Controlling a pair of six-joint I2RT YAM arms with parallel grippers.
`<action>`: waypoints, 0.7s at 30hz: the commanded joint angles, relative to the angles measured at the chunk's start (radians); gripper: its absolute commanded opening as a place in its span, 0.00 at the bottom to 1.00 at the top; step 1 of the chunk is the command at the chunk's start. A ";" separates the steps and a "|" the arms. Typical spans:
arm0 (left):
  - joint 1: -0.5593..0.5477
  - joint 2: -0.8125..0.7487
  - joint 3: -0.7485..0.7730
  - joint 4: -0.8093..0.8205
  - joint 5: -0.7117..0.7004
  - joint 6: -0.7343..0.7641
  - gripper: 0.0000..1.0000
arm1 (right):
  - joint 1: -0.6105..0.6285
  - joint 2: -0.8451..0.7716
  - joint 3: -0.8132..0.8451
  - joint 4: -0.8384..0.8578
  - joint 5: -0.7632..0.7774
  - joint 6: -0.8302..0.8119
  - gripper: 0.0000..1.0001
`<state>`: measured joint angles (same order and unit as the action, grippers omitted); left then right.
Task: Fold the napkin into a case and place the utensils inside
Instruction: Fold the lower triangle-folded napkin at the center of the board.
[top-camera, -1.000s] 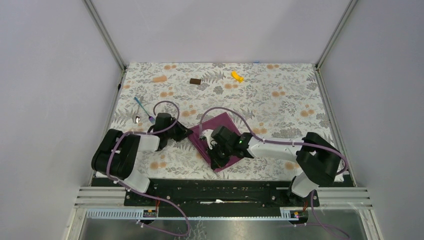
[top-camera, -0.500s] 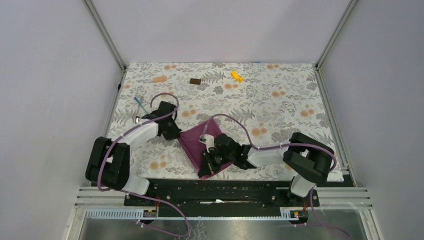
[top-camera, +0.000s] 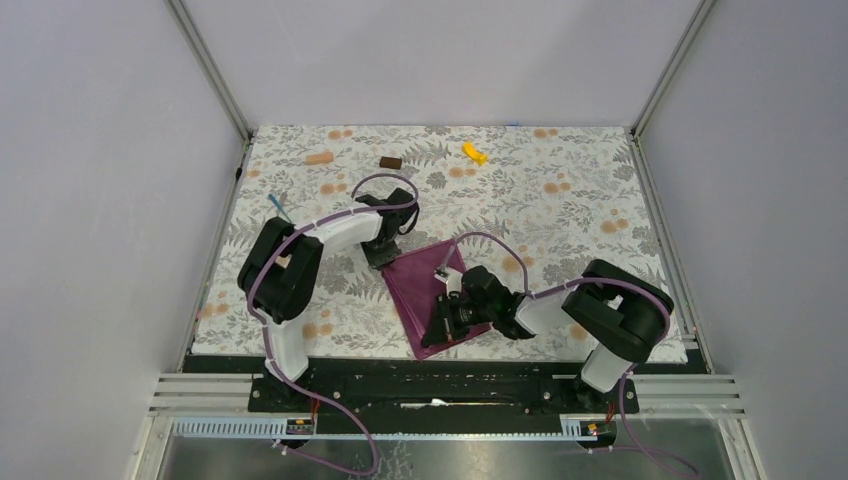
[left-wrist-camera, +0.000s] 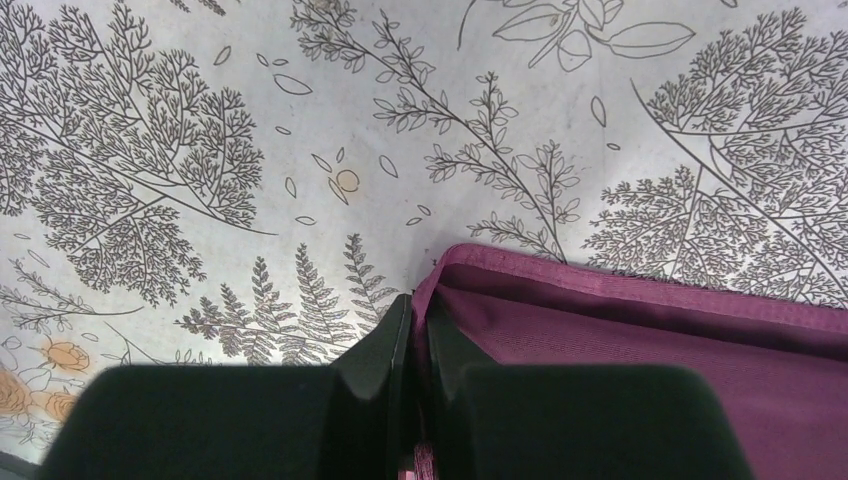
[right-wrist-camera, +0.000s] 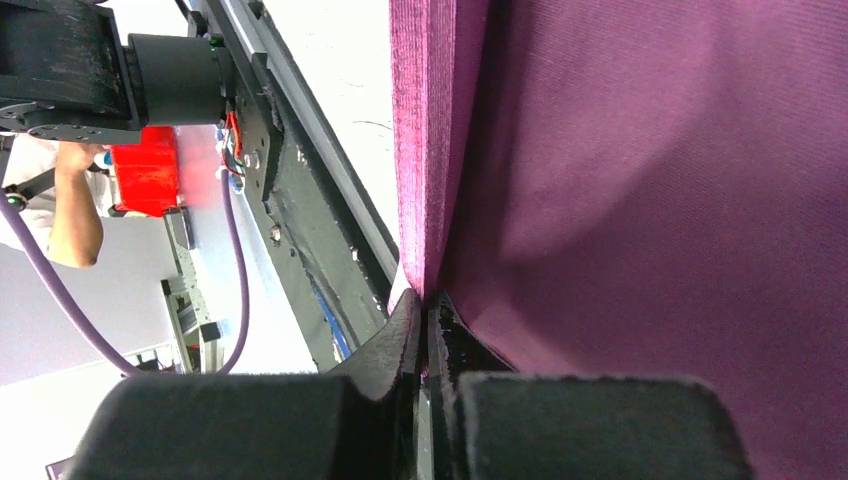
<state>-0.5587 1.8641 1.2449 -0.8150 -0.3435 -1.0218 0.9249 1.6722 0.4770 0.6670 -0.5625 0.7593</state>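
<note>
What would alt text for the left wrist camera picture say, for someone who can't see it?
The left pincer, black and closed, grips a hemmed corner of the plum napkin. Behind them spreads the floral table covering, grey ferns with small orange flowers.

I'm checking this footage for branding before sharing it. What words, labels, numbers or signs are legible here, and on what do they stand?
No text can be read in any view.
Small coloured tags on the near rail, top view: too small to read.
Red box behind the rig, right wrist view: no legible marking.
Napkin and floral table covering: no lettering.
</note>
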 joint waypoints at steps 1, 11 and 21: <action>-0.014 0.021 0.087 -0.036 -0.109 -0.042 0.10 | -0.012 -0.006 -0.028 -0.026 -0.048 -0.022 0.00; -0.024 0.047 0.165 -0.021 0.005 0.055 0.37 | -0.028 0.001 -0.072 0.029 -0.042 -0.010 0.00; -0.023 -0.188 0.053 0.074 0.120 0.187 0.77 | -0.029 -0.034 -0.081 0.029 -0.027 0.000 0.00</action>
<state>-0.5850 1.8389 1.3220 -0.7727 -0.2539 -0.8970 0.9012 1.6707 0.4088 0.6945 -0.5888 0.7650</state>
